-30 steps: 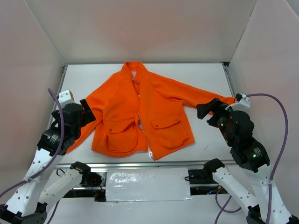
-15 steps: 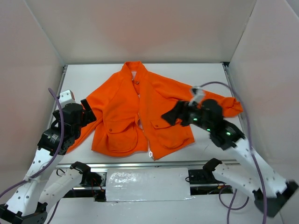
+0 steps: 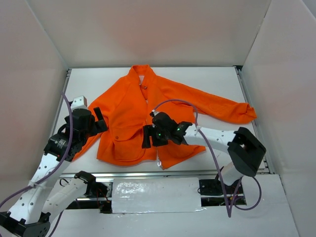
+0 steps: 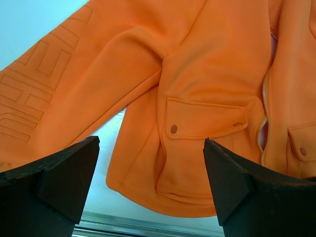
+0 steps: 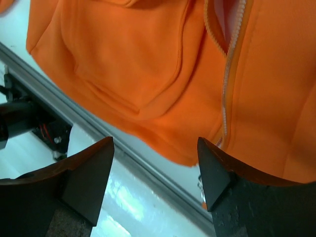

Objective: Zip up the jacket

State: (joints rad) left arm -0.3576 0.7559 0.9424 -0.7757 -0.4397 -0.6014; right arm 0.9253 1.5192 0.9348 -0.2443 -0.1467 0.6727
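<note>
The bright orange jacket lies flat on the white table, collar at the far side, its front partly open along the pale zipper. My right gripper is open and empty, hovering over the jacket's lower hem near the zipper bottom. In the right wrist view the jaws stand wide apart above the hem, and the zipper runs up at the right. My left gripper is open and empty over the jacket's left sleeve and side. The left wrist view shows the left flap pocket between its fingers.
A metal rail runs along the table's near edge just below the hem; it also shows in the right wrist view. White walls enclose the table on three sides. A shiny taped panel lies in front of the rail.
My right arm has swung from the right sleeve leftward across the jacket to the lower zipper area. My left gripper has shifted slightly right, toward the jacket.
</note>
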